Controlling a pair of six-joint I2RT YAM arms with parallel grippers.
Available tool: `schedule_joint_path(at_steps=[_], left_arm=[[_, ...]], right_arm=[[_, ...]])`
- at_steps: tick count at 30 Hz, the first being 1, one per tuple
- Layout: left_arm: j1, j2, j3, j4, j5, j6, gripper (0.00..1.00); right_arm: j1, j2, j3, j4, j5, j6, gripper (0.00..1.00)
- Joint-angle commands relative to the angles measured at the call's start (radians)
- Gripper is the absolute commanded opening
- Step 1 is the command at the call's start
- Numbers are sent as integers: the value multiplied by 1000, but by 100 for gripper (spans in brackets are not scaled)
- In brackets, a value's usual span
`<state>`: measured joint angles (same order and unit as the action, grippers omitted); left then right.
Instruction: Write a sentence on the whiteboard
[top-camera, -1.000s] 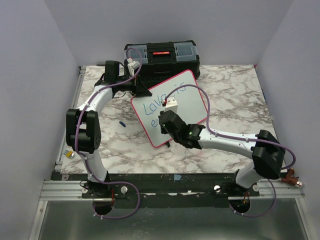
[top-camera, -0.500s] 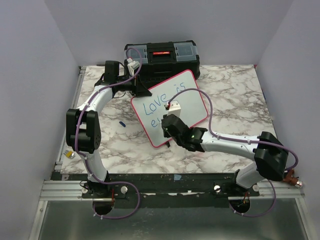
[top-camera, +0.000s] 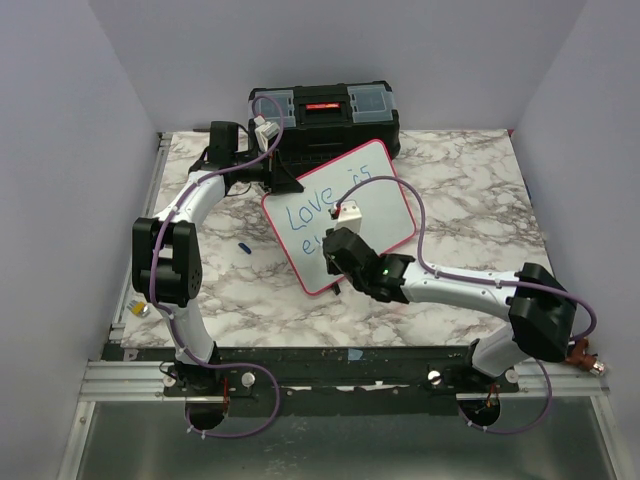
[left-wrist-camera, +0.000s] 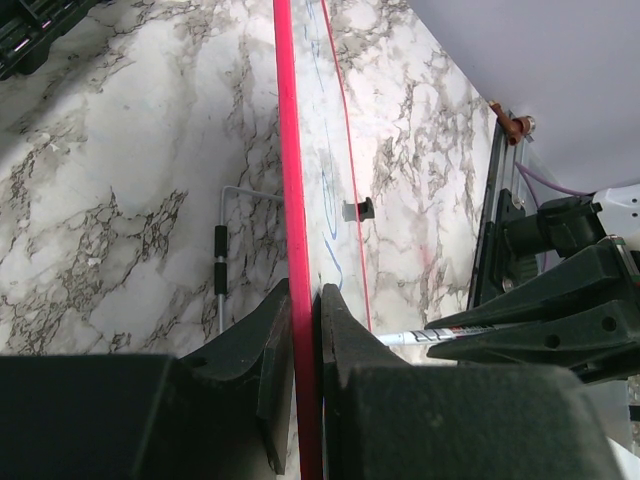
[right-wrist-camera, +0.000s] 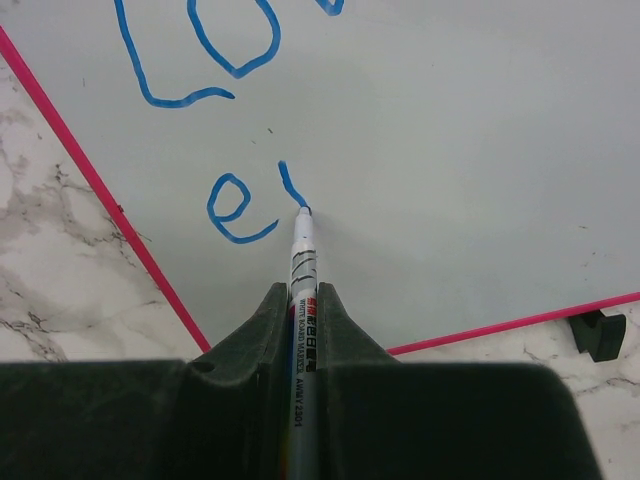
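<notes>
The whiteboard (top-camera: 385, 190) stands tilted on the table, white with a pink-red frame. The sentence (top-camera: 320, 203) reads "Love is" in blue, with an "e" (right-wrist-camera: 235, 210) and a short stroke beneath. My left gripper (top-camera: 283, 183) is shut on the board's frame (left-wrist-camera: 290, 150) at its far left corner, its jaws (left-wrist-camera: 303, 295) pinching the pink edge. My right gripper (top-camera: 337, 252) is shut on a white board marker (right-wrist-camera: 303, 270). The marker's blue tip touches the board at the end of the short stroke, right of the "e". The marker also shows in the left wrist view (left-wrist-camera: 440, 336).
A black toolbox (top-camera: 325, 115) stands behind the board at the back. A small blue cap (top-camera: 243, 245) lies on the marble table left of the board. The board's wire stand (left-wrist-camera: 222, 265) and a black foot (right-wrist-camera: 600, 333) rest on the table. Purple walls enclose three sides.
My right gripper has moved down and nearer with the marker, uncovering the end of "Love". The left gripper and the board have not moved.
</notes>
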<state>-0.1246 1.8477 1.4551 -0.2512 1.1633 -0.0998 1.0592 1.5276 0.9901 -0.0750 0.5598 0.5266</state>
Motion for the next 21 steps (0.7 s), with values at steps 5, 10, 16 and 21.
schedule_joint_path(at_steps=[5,10,16,21], left_arm=[[-7,-44,-4,81,39,66,0],[-6,-42,-5,80,41,68,0],[-7,-41,-4,80,41,68,0],[-6,-42,-4,80,42,68,0]], right_arm=[[-2,35,57,-5,6,-21,1],[-2,46,78,-4,21,-39,1],[-2,61,108,-11,67,-52,1],[-2,74,125,-35,108,-51,1]])
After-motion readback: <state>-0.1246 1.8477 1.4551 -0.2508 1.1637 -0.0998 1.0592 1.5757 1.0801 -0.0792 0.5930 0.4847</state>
